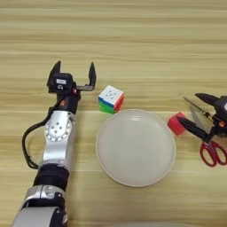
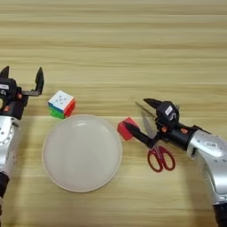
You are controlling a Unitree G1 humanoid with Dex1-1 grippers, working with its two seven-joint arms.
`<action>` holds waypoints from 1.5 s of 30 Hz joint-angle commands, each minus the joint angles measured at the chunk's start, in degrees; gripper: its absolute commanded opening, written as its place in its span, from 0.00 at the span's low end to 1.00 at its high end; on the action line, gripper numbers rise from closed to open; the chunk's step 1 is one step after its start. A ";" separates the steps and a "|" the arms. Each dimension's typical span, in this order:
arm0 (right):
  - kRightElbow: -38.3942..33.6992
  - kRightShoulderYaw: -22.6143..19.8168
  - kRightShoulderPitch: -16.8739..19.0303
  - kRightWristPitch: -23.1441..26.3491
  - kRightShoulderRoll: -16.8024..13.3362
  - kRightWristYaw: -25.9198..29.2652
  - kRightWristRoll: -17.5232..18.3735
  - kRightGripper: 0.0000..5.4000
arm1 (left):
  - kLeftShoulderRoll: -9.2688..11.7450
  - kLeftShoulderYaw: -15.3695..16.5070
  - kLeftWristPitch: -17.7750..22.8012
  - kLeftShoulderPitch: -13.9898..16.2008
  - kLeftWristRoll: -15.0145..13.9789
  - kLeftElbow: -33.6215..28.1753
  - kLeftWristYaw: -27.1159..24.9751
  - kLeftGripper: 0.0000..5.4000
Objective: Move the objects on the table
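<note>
- The light wooden tabletop [image 1: 133, 40] fills both views, its grain streaks running horizontally.
- A round off-white plate [image 1: 135, 147] lies at the centre of the left eye view and lower left of centre in the right eye view; nothing lies on it.
- The puzzle cube [image 1: 111, 99] sits just beyond the plate's upper-left rim, white face up, with green, red and orange stickers showing on its sides. It is close to the rim; whether it touches it cannot be told.
- The red cube [image 2: 127, 128] rests on the tabletop just beside the plate's right rim, apart from it by a thin strip of wood.
- The left end effector [image 1: 74, 74] stands at left of centre in the left eye view, its two black fingers pointing toward the top of the frame and spread wide apart, released, holding nothing. Its right finger is just left of the puzzle cube, not touching it.
- The right end effector [image 2: 138, 117] is right of centre in the right eye view, fingers spread open and pointing left. The lower finger's tip reaches over the red cube's top; the upper finger lies above it.
- Red-handled scissors [image 2: 156, 148] lie under the right end effector, blades closed, handles toward the bottom of the frame.
</note>
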 commanded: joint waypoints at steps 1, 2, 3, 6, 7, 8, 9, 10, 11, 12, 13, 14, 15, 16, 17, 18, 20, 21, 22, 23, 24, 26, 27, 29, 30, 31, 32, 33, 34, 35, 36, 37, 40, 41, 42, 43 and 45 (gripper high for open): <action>3.02 0.98 -1.65 -1.54 0.16 0.20 -1.40 1.00 | 0.51 0.16 0.10 -0.08 0.13 -0.09 -0.03 1.00; 3.47 1.12 -1.73 -1.73 0.16 0.27 -1.45 1.00 | 0.51 0.18 0.09 -0.10 0.13 -0.06 -0.07 1.00; 3.77 1.23 -1.74 -1.91 0.12 0.38 -1.46 1.00 | 0.51 0.20 0.09 -0.11 0.13 -0.05 -0.09 1.00; 4.52 1.36 -1.59 -2.40 -0.06 0.64 -1.56 1.00 | 0.49 0.25 0.11 -0.11 0.11 -0.07 -0.10 1.00; 4.73 1.35 -1.49 -2.52 -0.15 0.74 -1.57 1.00 | 0.49 0.26 0.11 -0.10 0.10 -0.07 -0.11 1.00; 4.95 1.36 -1.41 -2.56 -0.24 0.83 -1.62 1.00 | 0.51 0.28 0.11 -0.14 0.08 -0.01 -0.14 1.00; 5.09 1.38 -1.30 -2.62 -0.33 0.88 -1.71 1.00 | 0.52 0.29 0.10 -0.17 0.07 0.03 -0.17 1.00; 5.17 1.43 -1.16 -2.65 -0.43 0.88 -1.86 1.00 | 0.54 0.30 0.09 -0.19 0.07 0.06 -0.21 1.00; 5.20 1.52 -0.93 -2.75 -0.53 0.87 -2.08 1.00 | 0.55 0.30 0.09 -0.20 0.06 0.07 -0.24 1.00; 5.18 1.57 -0.67 -2.75 -0.56 0.94 -2.14 1.00 | 0.55 0.30 0.08 -0.19 0.05 0.06 -0.29 1.00; 5.19 1.58 -0.46 -2.75 -0.55 1.01 -2.13 1.00 | 0.54 0.30 0.07 -0.18 0.04 0.05 -0.32 1.00; 5.22 1.57 -0.31 -2.72 -0.49 1.07 -2.12 1.00 | 0.55 0.31 0.08 -0.19 0.02 0.05 -0.35 1.00; 5.31 1.60 -0.19 -2.69 -0.41 1.09 -2.16 1.00 | 0.56 0.32 0.09 -0.20 0.01 0.08 -0.39 1.00; 5.41 1.67 -0.08 -2.69 -0.35 1.09 -2.24 1.00 | 0.57 0.34 0.10 -0.22 0.01 0.09 -0.41 1.00; 5.50 1.77 0.04 -2.69 -0.31 1.08 -2.37 1.00 | 0.57 0.35 0.11 -0.22 0.01 0.09 -0.43 1.00; 5.65 1.93 0.14 -2.77 -0.27 1.04 -2.58 1.00 | 0.56 0.37 0.11 -0.24 0.01 0.12 -0.46 1.00; 6.01 2.28 0.40 -2.99 -0.15 1.06 -2.98 1.00 | 0.55 0.40 0.11 -0.25 0.01 0.14 -0.50 1.00; 6.20 2.43 0.54 -3.09 -0.08 1.15 -3.13 1.00 | 0.54 0.39 0.12 -0.25 0.02 0.14 -0.52 1.00; 6.33 2.54 0.66 -3.09 -0.04 1.22 -3.20 1.00 | 0.55 0.39 0.13 -0.24 0.03 0.13 -0.54 1.00; 6.46 2.62 0.75 -3.07 0.01 1.24 -3.25 1.00 | 0.56 0.37 0.16 -0.24 0.04 0.13 -0.57 1.00; 6.67 2.70 0.81 -3.12 0.04 1.21 -3.30 1.00 | 0.56 0.36 0.20 -0.23 0.04 0.13 -0.61 1.00; 6.93 2.82 0.87 -3.17 0.10 1.05 -3.39 1.00 | 0.59 0.35 0.25 -0.22 0.02 0.12 -0.70 1.00; 7.04 2.87 0.87 -3.16 0.13 0.96 -3.45 1.00 | 0.59 0.36 0.27 -0.23 0.00 0.13 -0.73 1.00; 7.14 2.96 0.88 -3.09 0.20 0.85 -3.57 1.00 | 0.59 0.36 0.27 -0.24 -0.01 0.16 -0.76 1.00; 7.26 3.07 0.88 -3.09 0.26 0.78 -3.70 1.00 | 0.58 0.35 0.28 -0.25 -0.02 0.17 -0.76 1.00; 7.42 3.19 0.86 -3.08 0.32 0.68 -3.87 1.00 | 0.57 0.35 0.29 -0.26 -0.01 0.17 -0.76 1.00; 7.70 3.31 0.79 -3.07 0.37 0.48 -4.12 1.00 | 0.56 0.34 0.29 -0.27 -0.01 0.18 -0.76 1.00; 8.05 3.39 0.64 -3.12 0.46 0.31 -4.35 1.00 | 0.56 0.34 0.30 -0.30 -0.01 0.22 -0.75 1.00; 8.30 3.44 0.51 -3.14 0.54 0.17 -4.48 1.00 | 0.55 0.34 0.31 -0.33 0.00 0.24 -0.75 1.00; 8.47 3.47 0.40 -3.14 0.62 0.07 -4.56 1.00 | 0.55 0.34 0.32 -0.35 0.00 0.26 -0.74 1.00; 8.56 3.51 0.34 -3.16 0.69 0.00 -4.59 1.00 | 0.54 0.33 0.33 -0.35 0.02 0.27 -0.73 1.00; 8.61 3.56 0.32 -3.18 0.75 -0.06 -4.61 1.00 | 0.53 0.32 0.33 -0.34 0.03 0.26 -0.72 1.00; 8.60 3.81 0.33 -3.13 0.85 -0.12 -4.60 0.96 | 0.51 0.31 0.34 -0.37 0.06 0.31 -0.68 1.00; 8.61 3.89 0.33 -3.12 0.87 -0.11 -4.60 0.95 | 0.49 0.30 0.32 -0.39 0.08 0.37 -0.66 1.00; 8.64 3.95 0.31 -3.14 0.90 -0.11 -4.61 0.92 | 0.48 0.29 0.30 -0.42 0.09 0.42 -0.66 1.00; 8.66 4.01 0.29 -3.15 0.93 -0.10 -4.62 0.89 | 0.46 0.29 0.28 -0.44 0.09 0.48 -0.65 1.00; 8.70 4.17 0.18 -3.15 1.06 -0.13 -4.68 0.85 | 0.43 0.28 0.22 -0.48 0.11 0.60 -0.64 1.00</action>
